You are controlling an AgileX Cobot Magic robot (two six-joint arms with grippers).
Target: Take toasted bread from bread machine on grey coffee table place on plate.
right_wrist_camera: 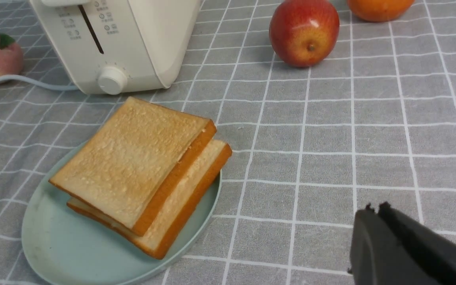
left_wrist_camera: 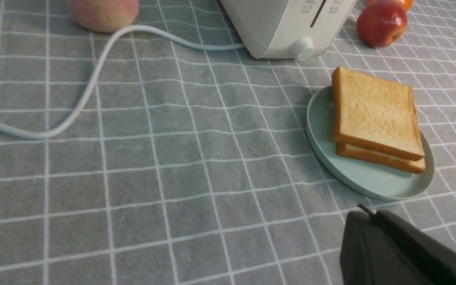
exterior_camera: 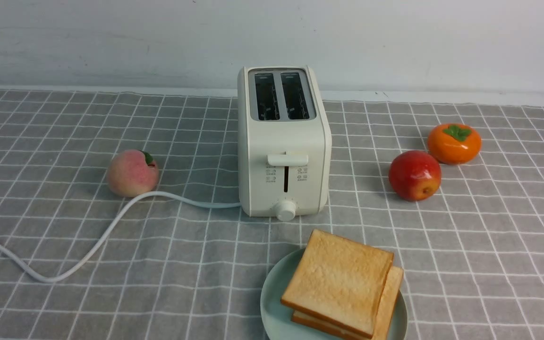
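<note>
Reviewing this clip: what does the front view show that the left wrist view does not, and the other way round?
Only the front view shows the toaster's two empty slots and the whole persimmon. Only the left wrist view shows the left gripper, shut and holding nothing, near the plate. Both show the toaster, the two stacked toast slices on the green plate, the peach, the apple, the white cord and the grey checked cloth.

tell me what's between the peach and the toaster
Only the white cord on bare grey cloth, curving past the peach from the toaster; front view shows it.
</note>
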